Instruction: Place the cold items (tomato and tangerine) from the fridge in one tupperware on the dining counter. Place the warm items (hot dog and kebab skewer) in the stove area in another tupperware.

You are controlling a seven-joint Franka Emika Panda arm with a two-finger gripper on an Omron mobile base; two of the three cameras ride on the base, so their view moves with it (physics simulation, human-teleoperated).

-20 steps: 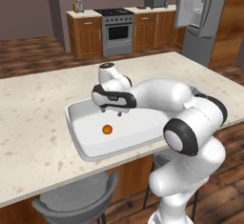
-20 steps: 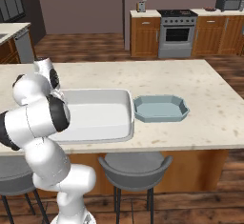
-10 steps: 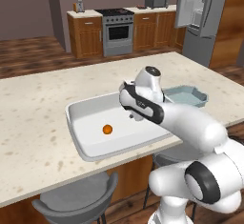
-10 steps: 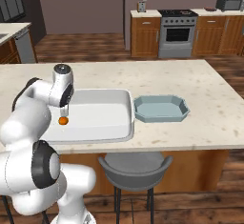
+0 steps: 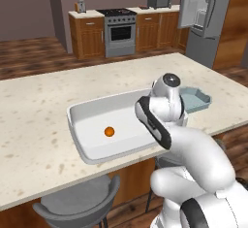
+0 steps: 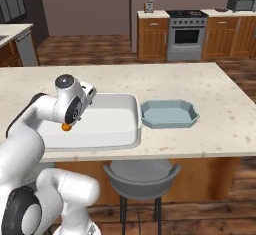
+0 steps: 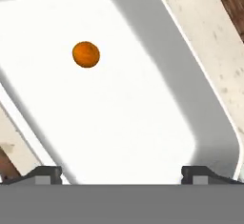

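One tangerine [image 7: 86, 54] inside white tray [image 7: 143, 123], ahead of the claw [image 7: 122, 173], claw spread wide and empty above the tray, teal container [image 6: 169, 114] beside it on tabletop [image 6: 220, 104]

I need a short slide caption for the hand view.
Open gripper above the white tray holding one tangerine.

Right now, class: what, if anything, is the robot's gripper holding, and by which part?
Nothing is held. The gripper is open above the white tray, and the tangerine lies loose on the tray floor.
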